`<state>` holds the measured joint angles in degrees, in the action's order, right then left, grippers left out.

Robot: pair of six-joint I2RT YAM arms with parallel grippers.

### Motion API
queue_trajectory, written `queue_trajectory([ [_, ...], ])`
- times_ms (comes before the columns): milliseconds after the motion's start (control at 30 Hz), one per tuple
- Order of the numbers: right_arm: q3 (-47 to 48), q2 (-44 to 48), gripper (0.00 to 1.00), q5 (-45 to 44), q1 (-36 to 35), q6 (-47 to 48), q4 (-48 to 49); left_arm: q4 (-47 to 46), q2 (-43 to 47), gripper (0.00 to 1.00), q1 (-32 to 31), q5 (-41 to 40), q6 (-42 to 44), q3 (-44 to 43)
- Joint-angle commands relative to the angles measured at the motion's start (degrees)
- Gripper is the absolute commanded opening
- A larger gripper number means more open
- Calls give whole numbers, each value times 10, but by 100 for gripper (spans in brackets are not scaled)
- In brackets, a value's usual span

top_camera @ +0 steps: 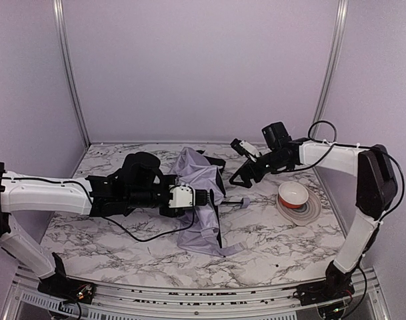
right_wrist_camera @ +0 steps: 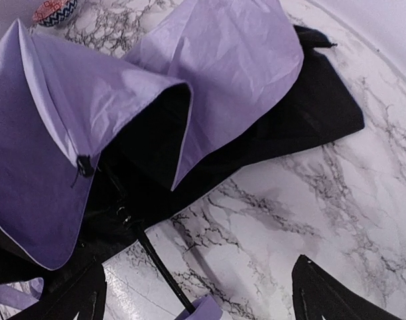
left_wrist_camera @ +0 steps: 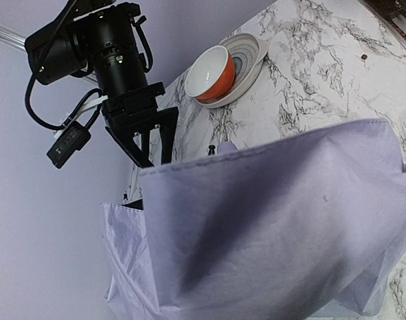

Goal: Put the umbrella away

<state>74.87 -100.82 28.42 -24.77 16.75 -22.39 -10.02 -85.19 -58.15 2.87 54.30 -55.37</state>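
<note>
The umbrella (top_camera: 201,175) lies half collapsed in the middle of the marble desk (top_camera: 123,250), a crumpled heap of pale lavender cloth with its black inner side showing at the folds. Its thin black shaft (top_camera: 233,201) sticks out to the right along the desk and ends in the small lavender handle (top_camera: 246,202).

The left arm reaches in from the left, and the left tool (top_camera: 215,197) is pushed into the near side of the cloth. It is closed. Its tips are buried under the fabric, which fills about the lower half of the left wrist view, so I cannot tell whether it has any cloth pinched.

The right arm comes across from the right, with the right tool (top_camera: 237,176) hanging above the desk just beyond the shaft, beside the right edge of the canopy. It is open and holds nothing. In its own wrist view its two dark fingertips (right_wrist_camera: 73,297) stand wide apart at the bottom corners. The shaft and the tip of the handle lie on the marble below, between them, and nothing touches them.

Off to the right, well apart from the umbrella, an orange-and-white bowl (top_camera: 293,194) sits on a striped plate (top_camera: 311,213).
</note>
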Motion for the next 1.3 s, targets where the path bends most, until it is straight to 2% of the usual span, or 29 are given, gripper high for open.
queue_trajectory([
  [0, 22, -32, 90, 31, -10, 76, -87, -9, 18, 0, 11, 40, -19, 4],
  [167, -78, 86, 88, 38, 5, -78, 36, -15, -35, 0, 18, 62, -25, -25],
  [333, -201, 216, 82, 73, -10, -185, 122, -15, -137, 0, 43, 111, -36, -103],
  [467, -275, 222, 83, 224, -29, -249, 229, -16, -207, 0, 69, 108, -65, -155],
  [567, -280, 199, 86, 218, -67, -230, 233, -16, -223, 0, 81, 131, -73, -152],
  [667, -263, 163, 85, 201, -75, -217, 219, -16, -218, 6, 82, 152, -83, -145],
  [733, -256, 141, 82, 206, -76, -214, 226, -16, -210, 13, 81, 159, -88, -142],
  [800, -246, 120, 75, 225, -78, -211, 232, -16, -202, 20, 81, 163, -91, -140],
  [833, -241, 112, 70, 236, -79, -209, 233, -17, -199, 29, 81, 162, -92, -139],
  [867, -238, 108, 64, 242, -79, -209, 234, -17, -195, 42, 81, 158, -95, -137],
  [900, -237, 107, 58, 247, -79, -211, 236, -19, -189, 61, 81, 148, -103, -136],
  [1000, -240, 117, 48, 267, -79, -224, 247, -46, -146, 95, 84, 96, -158, -113],
  [1033, -242, 121, 43, 271, -80, -230, 252, -56, -124, 99, 85, 91, -169, -95],
  [1200, -249, 132, 16, 290, -90, -260, 266, -71, 31, 99, 82, 71, -234, 5],
  [1267, -242, 136, 13, 290, -92, -273, 267, -72, 75, 98, 63, 69, -267, 47],
])
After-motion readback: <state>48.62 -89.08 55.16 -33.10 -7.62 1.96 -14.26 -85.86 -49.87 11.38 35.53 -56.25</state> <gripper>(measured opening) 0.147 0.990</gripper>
